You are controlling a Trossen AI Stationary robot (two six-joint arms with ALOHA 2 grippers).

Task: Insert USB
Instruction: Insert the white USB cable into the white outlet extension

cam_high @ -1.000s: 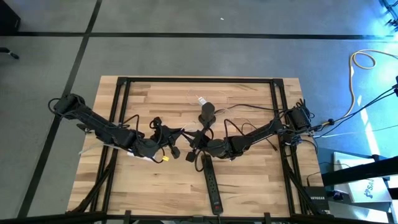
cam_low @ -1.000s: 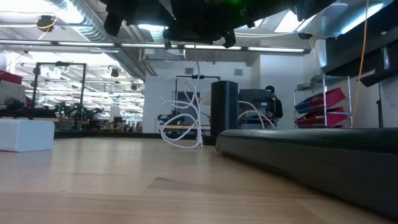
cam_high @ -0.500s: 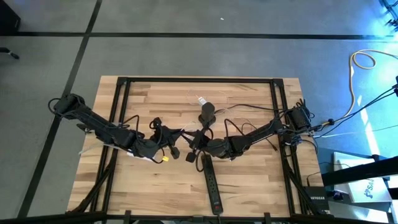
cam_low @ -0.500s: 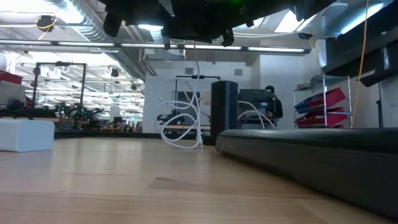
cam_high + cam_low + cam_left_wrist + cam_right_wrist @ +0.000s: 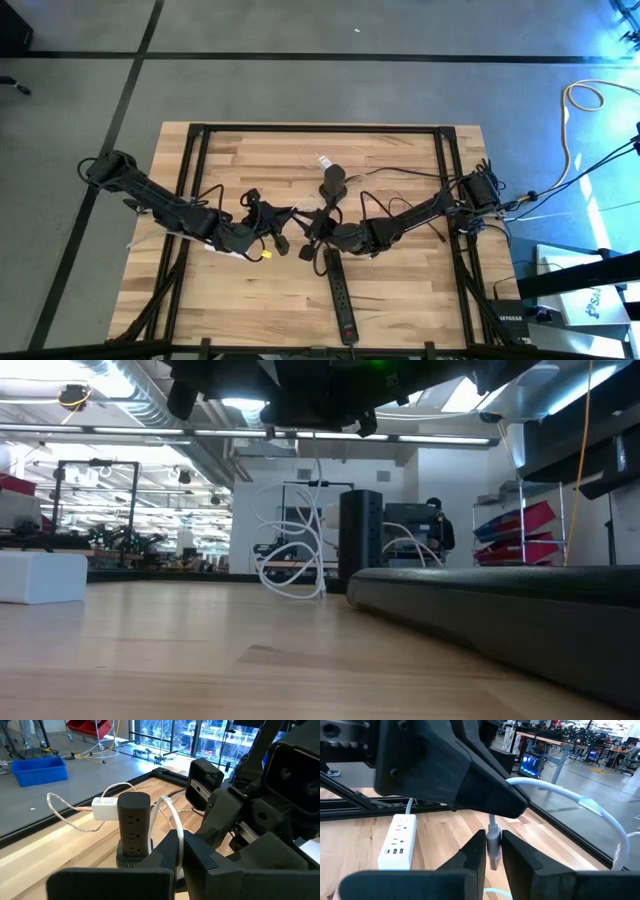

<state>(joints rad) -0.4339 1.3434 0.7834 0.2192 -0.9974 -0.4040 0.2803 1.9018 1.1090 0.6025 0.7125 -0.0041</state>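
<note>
A white USB cable point(image 5: 169, 809) ends in a white plug point(image 5: 493, 851), held in the air over the middle of the table. My left gripper point(image 5: 181, 837) is shut on the cable just behind the plug. My right gripper point(image 5: 493, 840) faces it tip to tip point(image 5: 312, 228) and is shut on the plug. Beyond them a black tower power strip point(image 5: 133, 827) stands upright on the table, with a white charger point(image 5: 104, 807) plugged into its far side. In the high view my left gripper point(image 5: 293, 215) sits just left of the right one. My left gripper pinches the white cable point(image 5: 178, 831) between its two fingers, close behind the plug. It comes in about level from the table's left. The cable arcs away slack toward the tower. My right gripper has the plug's two sides point(image 5: 493, 845) between its fingers, coming about level from the table's right. The plug points downward, lifted clear of the table.
A long black power strip point(image 5: 343, 295) lies toward the near edge, right of centre. A white power strip point(image 5: 397, 842) lies on the wood under my left arm. White cable loops point(image 5: 290, 570) lie beside the tower. Black cables trail along both arms.
</note>
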